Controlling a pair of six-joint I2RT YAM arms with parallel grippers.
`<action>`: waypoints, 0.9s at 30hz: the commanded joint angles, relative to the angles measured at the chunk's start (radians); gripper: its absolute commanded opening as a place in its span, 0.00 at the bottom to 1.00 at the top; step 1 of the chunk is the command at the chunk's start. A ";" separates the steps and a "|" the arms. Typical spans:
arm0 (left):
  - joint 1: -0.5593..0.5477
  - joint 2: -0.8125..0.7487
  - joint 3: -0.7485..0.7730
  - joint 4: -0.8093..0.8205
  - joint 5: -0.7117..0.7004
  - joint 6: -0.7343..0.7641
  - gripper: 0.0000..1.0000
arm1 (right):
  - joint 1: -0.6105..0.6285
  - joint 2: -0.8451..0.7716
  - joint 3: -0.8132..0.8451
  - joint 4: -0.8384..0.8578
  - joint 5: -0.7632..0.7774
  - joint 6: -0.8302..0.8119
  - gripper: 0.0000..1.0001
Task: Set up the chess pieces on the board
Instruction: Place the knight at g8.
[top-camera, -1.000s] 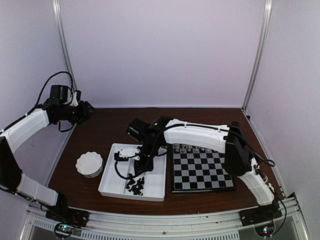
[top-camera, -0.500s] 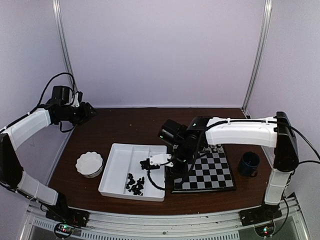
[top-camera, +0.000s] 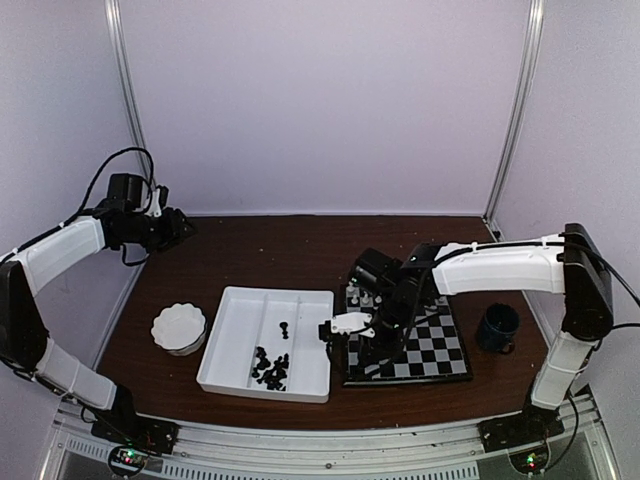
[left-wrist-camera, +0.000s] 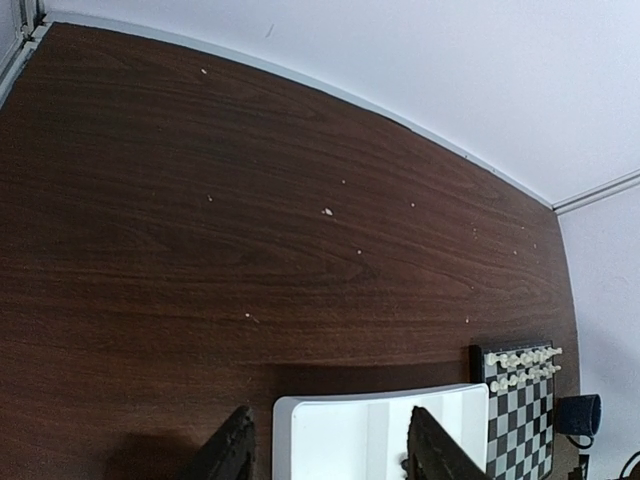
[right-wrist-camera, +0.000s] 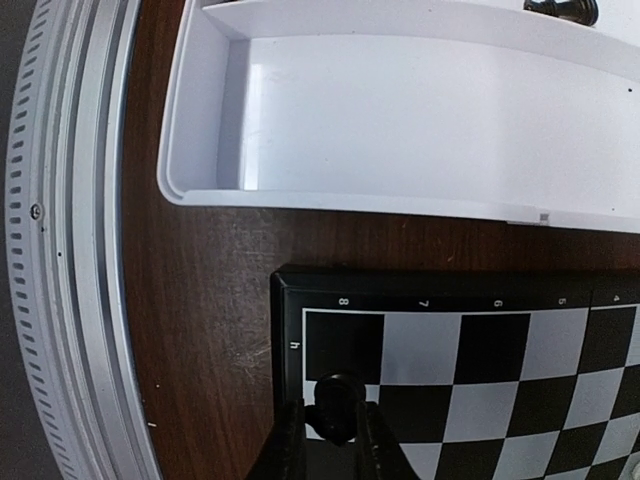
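Black chessman (right-wrist-camera: 338, 393) in right pincer (right-wrist-camera: 332, 428), wrist-only

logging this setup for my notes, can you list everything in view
table: one, dark brown wood, under everything
board: one, black and pale checks, right of the tray
tray: one, white, divided, centre-left
bowl: one, white, scalloped, left of the tray
mug: one, dark blue, right of the board
white chess pieces: two rows, too small to count, board's far edge
black chess pieces: uncounted cluster, in the tray
held piece: one, black, over a board corner beside the tray
left pincer: open, empty, raised far left
right pincer: shut on the held piece
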 joint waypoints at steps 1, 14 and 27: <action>0.008 0.007 0.029 0.007 -0.005 0.022 0.52 | -0.032 -0.006 -0.023 0.047 -0.030 0.000 0.05; 0.008 0.004 0.032 0.005 0.003 0.024 0.52 | -0.037 -0.013 -0.063 0.030 -0.035 -0.023 0.06; 0.008 -0.002 0.032 0.005 0.011 0.022 0.52 | -0.038 -0.011 -0.074 0.017 -0.018 -0.041 0.08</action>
